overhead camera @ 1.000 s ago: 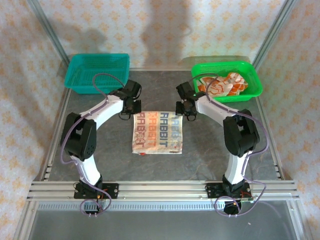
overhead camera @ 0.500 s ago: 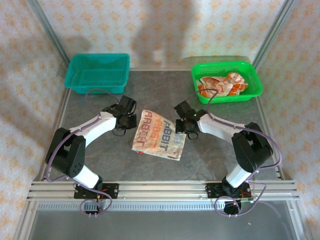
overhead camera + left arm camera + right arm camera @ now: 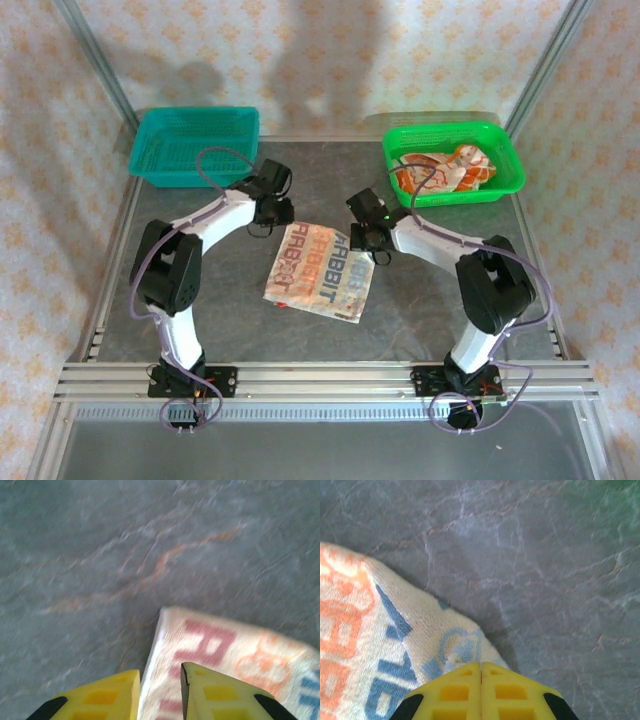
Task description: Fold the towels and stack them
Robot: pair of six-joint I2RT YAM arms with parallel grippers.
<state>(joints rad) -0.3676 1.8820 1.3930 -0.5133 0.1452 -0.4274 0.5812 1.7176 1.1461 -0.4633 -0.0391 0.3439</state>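
Note:
A folded cream towel (image 3: 318,272) printed with red, orange and blue "RABBIT" lettering lies skewed in the middle of the table. My left gripper (image 3: 278,214) hangs over its far left corner. In the left wrist view the yellow jaws (image 3: 160,695) stand slightly apart, and the towel's edge (image 3: 225,645) lies flat beneath the gap. My right gripper (image 3: 366,240) is at the far right corner. In the right wrist view its jaws (image 3: 481,672) are shut on that corner of the towel (image 3: 380,640), which is lifted a little. Several orange and white towels (image 3: 440,172) lie crumpled in the green basket (image 3: 505,175).
A teal basket (image 3: 195,145) stands at the back left of the grey table (image 3: 420,310). The green basket is at the back right. Metal frame posts run up at both back corners, and an aluminium rail (image 3: 320,378) lines the near edge.
The towel has gone from square to skewed. The left gripper swung toward me, came back to the far left corner, and its jaws have parted. The right gripper stays shut on its corner.

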